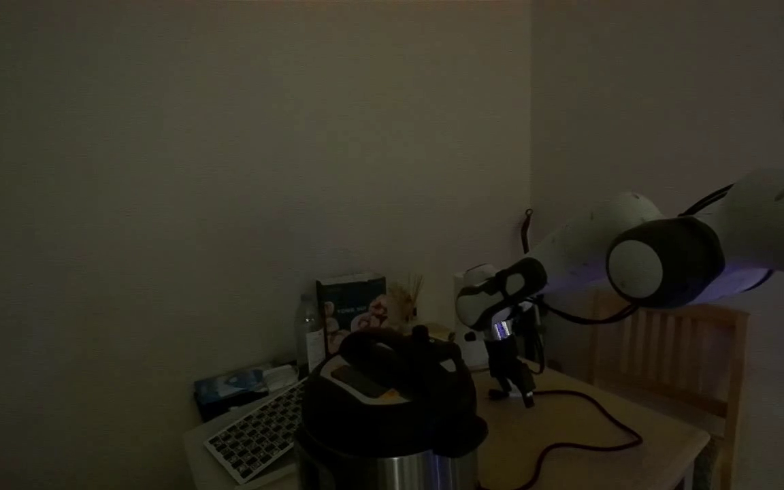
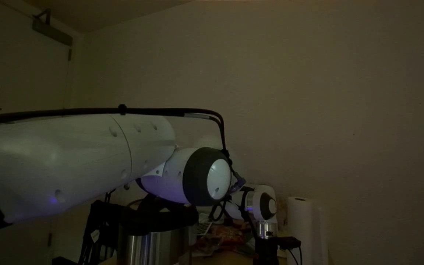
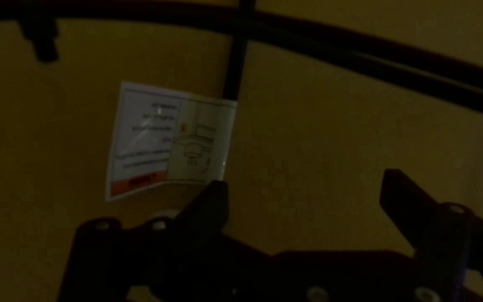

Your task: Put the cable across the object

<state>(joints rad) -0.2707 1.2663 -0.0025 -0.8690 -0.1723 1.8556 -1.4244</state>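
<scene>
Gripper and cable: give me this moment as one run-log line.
gripper: open, near table | cable: curving on table, not gripped | printed label: too blurred to read | cooker: lidded, base out of frame

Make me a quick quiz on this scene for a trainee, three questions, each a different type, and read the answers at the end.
1. True or false: in the wrist view, the hand is open.

2. In an exterior view, where does the keyboard show relative to the cooker?
A) To its left in the picture
B) To its right in the picture
C) On top of its lid

3. Fill in the blank: in an exterior view, the loose curves of the cable lie on the ____.

Key:
1. True
2. A
3. table
</scene>
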